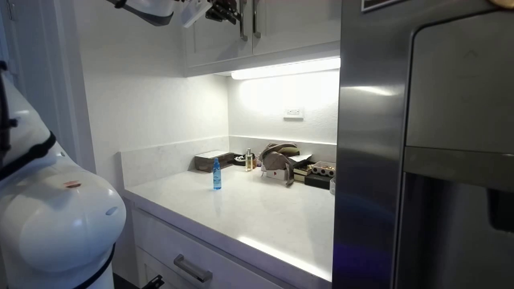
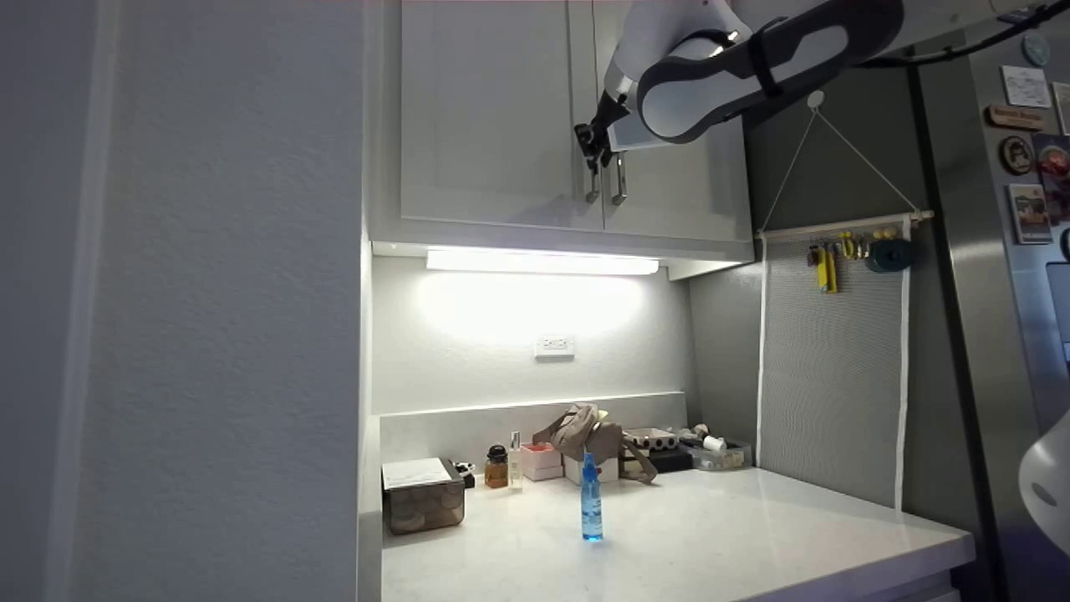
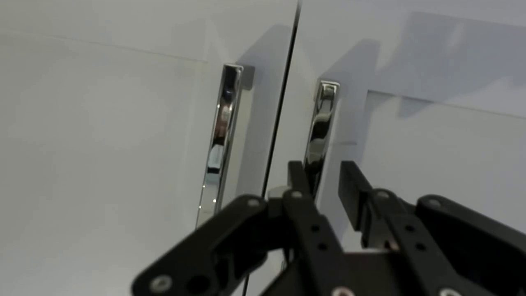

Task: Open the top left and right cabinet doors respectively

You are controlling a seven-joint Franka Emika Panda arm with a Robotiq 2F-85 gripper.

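Gripper [image 3: 321,169] is straddling chrome handle [image 3: 323,123] of left cabinet door [image 2: 485,109]; fingers [image 3: 353,193] are standing apart, gap showing at handle, contact unclear. Door is hanging closed straight ahead of gripper, face turned toward it, long axis running upright, handle parallel. Right cabinet door [image 2: 685,192] is sitting closed just beside it, matching handle [image 3: 218,144] near fingers.

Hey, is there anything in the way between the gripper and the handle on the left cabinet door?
Nothing visible stands between the gripper and the handle on the left cabinet door. The wrist view shows the jaws apart with the handle between them. The blue bottle stands on the counter, well below.
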